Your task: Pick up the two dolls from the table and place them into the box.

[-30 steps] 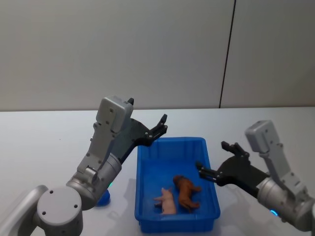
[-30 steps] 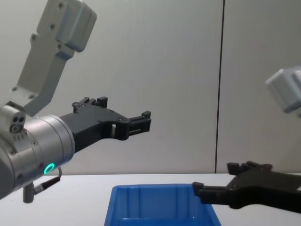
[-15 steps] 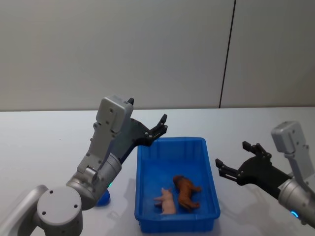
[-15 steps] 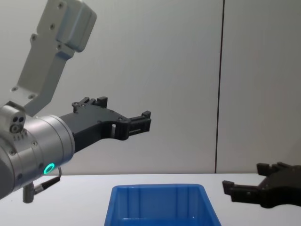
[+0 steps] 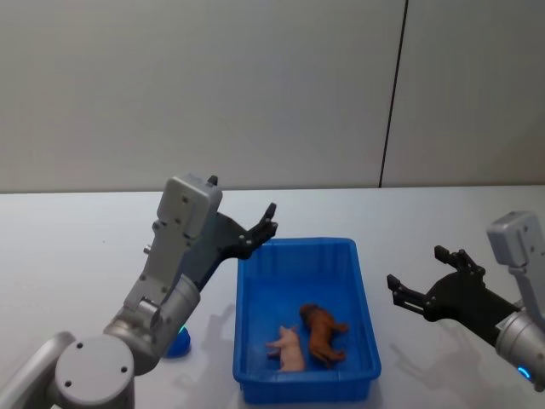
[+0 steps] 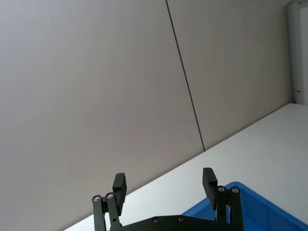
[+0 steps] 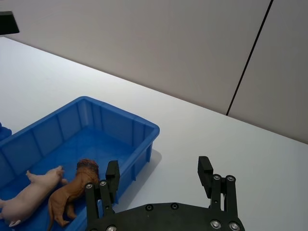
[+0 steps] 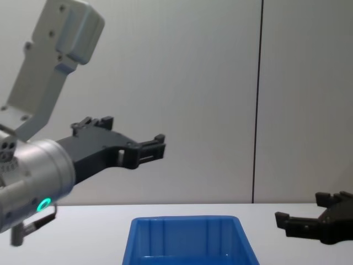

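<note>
The blue box point(image 5: 306, 388) sits mid-table. Inside it lies the pale pink doll point(image 5: 289, 348), seen too in the right wrist view point(image 7: 29, 195). The bright blue doll point(image 5: 178, 342) rests on the table left of the box, mostly hidden under my left arm. My left gripper point(image 5: 264, 226) hangs open and empty in the air above the box's far left corner point(image 6: 163, 179). Open and empty too, my right gripper point(image 5: 419, 268) hovers to the right of the box, outside its wall point(image 7: 159, 167).
A brown lion toy point(image 5: 322, 332) lies in the box beside the pink doll. White table point(image 5: 443, 213) stretches all around, with a grey wall behind. In the chest view the box rim point(image 8: 187, 222) sits low, between the two grippers.
My right gripper has drawn back to the right, from over the box to outside it. My left arm has shifted slightly to the left. The toys in the box have not moved.
</note>
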